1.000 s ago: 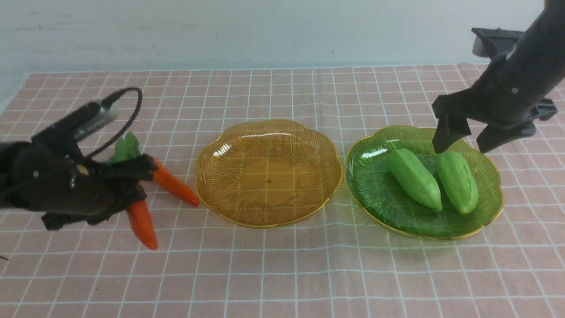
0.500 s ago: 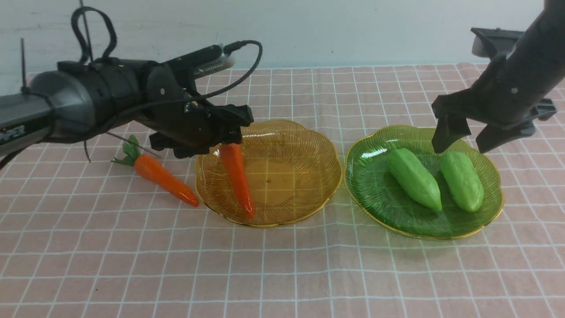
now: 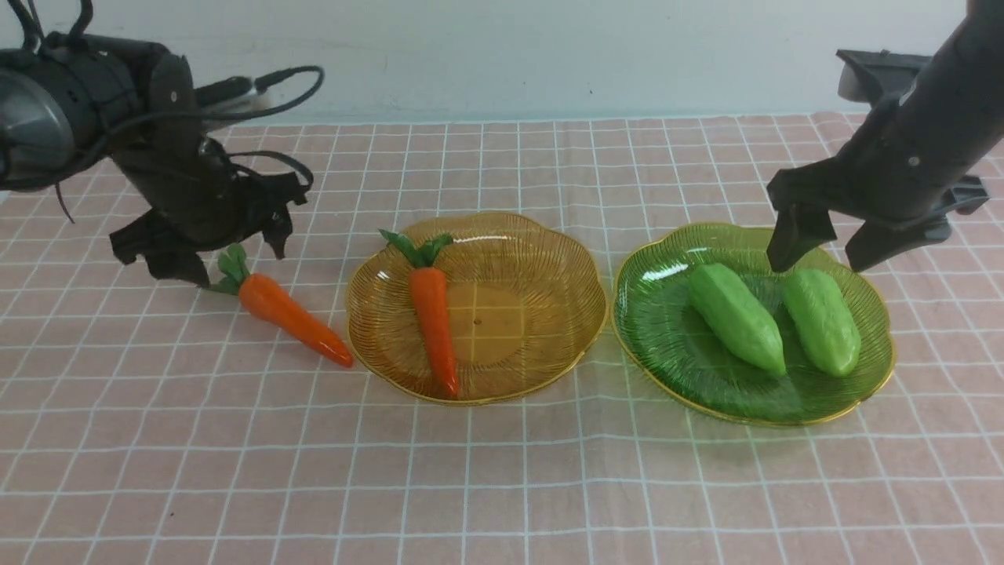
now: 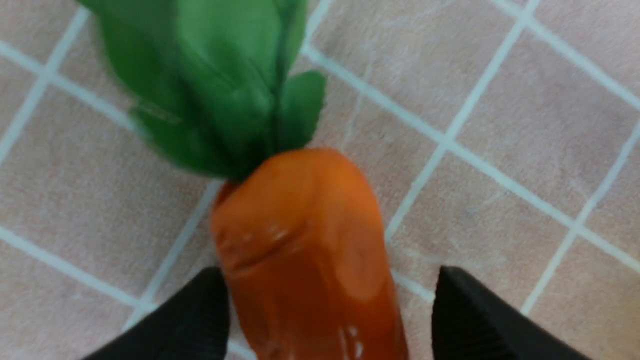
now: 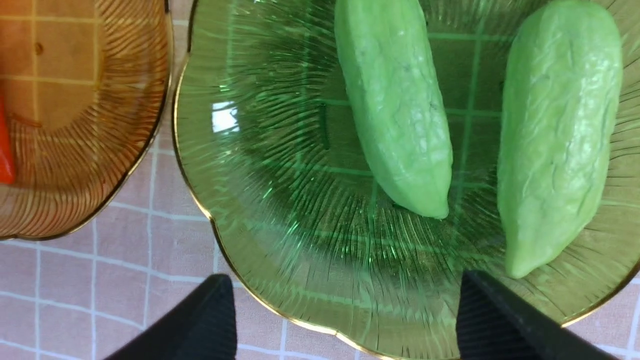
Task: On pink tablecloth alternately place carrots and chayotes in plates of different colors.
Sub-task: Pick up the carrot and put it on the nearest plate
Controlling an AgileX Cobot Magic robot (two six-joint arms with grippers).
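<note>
My left pincer [image 3: 244, 253] hangs open above a glossy orange carrot [image 3: 292, 318], tapered, with dark green leaves, lying on pink tablecloth [image 3: 502, 479]. I see another carrot [image 3: 434, 326] beyond the pincer's right side, in the amber plate [image 3: 533, 306].

The left arm [image 3: 169, 118] is cut off by the front view's left edge, and its gripper [image 3: 212, 212] partly hides the leafy top [image 3: 232, 271] of the carrot on the cloth. In the left wrist view, that carrot's tip runs out of frame and its leaves blur. The right wrist view crops both plates, amber [image 5: 75, 120] and green [image 5: 280, 240], and most of another carrot [image 5: 6, 150].
</note>
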